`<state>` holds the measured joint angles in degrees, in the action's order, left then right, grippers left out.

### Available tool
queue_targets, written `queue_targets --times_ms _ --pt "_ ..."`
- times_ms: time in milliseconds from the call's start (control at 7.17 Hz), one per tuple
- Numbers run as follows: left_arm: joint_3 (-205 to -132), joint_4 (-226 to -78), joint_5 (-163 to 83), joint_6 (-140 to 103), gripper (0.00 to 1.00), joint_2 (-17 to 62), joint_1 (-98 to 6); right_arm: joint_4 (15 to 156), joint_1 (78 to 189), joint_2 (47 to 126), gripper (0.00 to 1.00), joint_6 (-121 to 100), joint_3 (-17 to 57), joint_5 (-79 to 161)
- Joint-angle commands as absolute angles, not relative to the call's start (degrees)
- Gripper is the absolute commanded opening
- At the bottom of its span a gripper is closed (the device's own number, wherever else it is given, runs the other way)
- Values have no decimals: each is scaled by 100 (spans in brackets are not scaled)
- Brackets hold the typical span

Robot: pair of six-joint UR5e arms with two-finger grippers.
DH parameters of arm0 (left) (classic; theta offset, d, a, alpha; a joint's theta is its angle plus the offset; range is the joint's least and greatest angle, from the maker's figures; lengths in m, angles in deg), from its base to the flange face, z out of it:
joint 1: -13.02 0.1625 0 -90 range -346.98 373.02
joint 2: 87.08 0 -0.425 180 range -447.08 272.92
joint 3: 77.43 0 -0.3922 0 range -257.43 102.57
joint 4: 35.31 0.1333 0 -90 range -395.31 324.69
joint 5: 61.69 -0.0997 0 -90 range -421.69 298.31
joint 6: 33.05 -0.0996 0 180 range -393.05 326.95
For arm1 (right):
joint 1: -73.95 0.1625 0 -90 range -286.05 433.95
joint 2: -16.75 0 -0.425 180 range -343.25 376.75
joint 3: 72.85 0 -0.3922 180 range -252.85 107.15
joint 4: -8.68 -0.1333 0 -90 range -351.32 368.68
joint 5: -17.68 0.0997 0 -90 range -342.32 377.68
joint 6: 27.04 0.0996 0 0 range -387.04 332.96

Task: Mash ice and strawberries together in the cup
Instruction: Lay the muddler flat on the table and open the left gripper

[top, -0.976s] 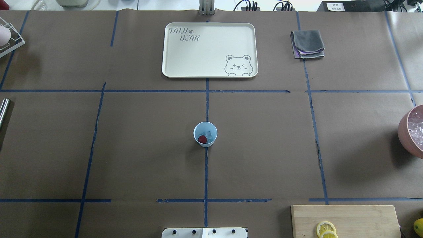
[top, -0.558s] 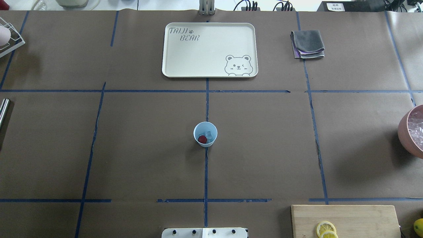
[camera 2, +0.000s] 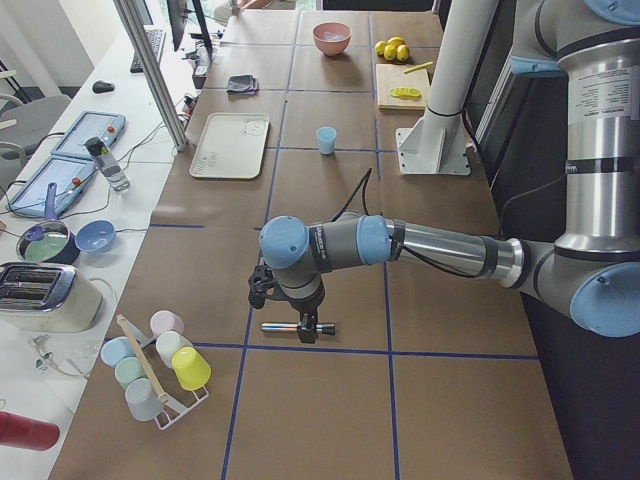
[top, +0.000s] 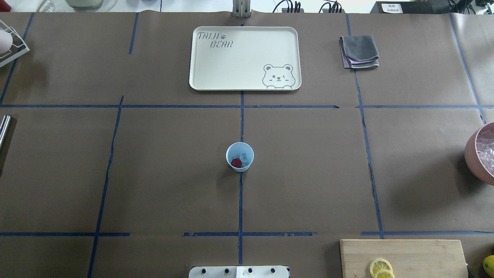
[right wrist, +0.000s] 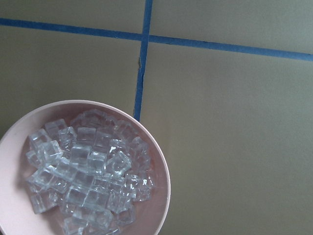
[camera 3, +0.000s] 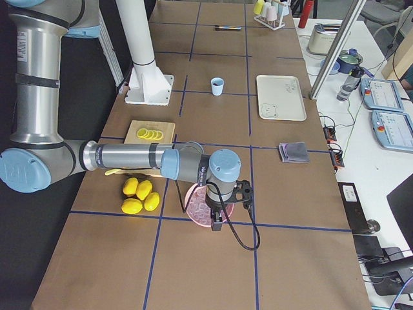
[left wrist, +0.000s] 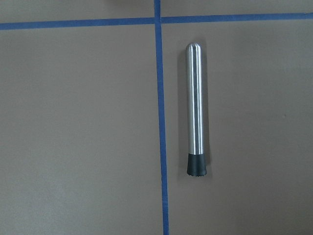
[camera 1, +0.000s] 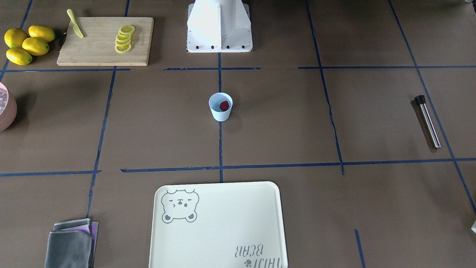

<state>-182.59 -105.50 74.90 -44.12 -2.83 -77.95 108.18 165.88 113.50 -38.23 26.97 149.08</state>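
Observation:
The light blue cup (top: 239, 156) stands at the table's middle on a blue tape line. It also shows in the front view (camera 1: 220, 107). Inside lie one dark red strawberry (top: 236, 162) and faint clear ice (top: 243, 157). My left gripper (camera 2: 306, 330) shows only in the exterior left view. It hangs over a steel muddler (left wrist: 195, 110) with a black tip, far from the cup, and I cannot tell its state. My right gripper (camera 3: 217, 223) shows only in the exterior right view, over the pink bowl (right wrist: 156, 161) of ice cubes, and I cannot tell its state.
A cream bear tray (top: 244, 58) lies beyond the cup, with a folded grey cloth (top: 359, 51) to its right. A wooden board (camera 1: 105, 41) carries lemon slices and a small knife, with whole lemons (camera 1: 26, 44) beside it. A rack of cups (camera 2: 155, 365) stands at the left end.

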Motion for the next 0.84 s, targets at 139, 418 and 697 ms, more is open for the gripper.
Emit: queue_targets --times_ms 139,418,697 --pt "-17730 -11663 7420 -4394 100 -306 -7812 10817 16588 11343 99 -3829 2682 14908" --pt "-17551 -12170 7375 -3942 100 -306 -7830 10817 16588 11343 99 -3838 2691 14908" --pt "-17648 -12179 7375 -3524 100 -297 -7847 10808 16588 11334 99 -3838 2700 14908"
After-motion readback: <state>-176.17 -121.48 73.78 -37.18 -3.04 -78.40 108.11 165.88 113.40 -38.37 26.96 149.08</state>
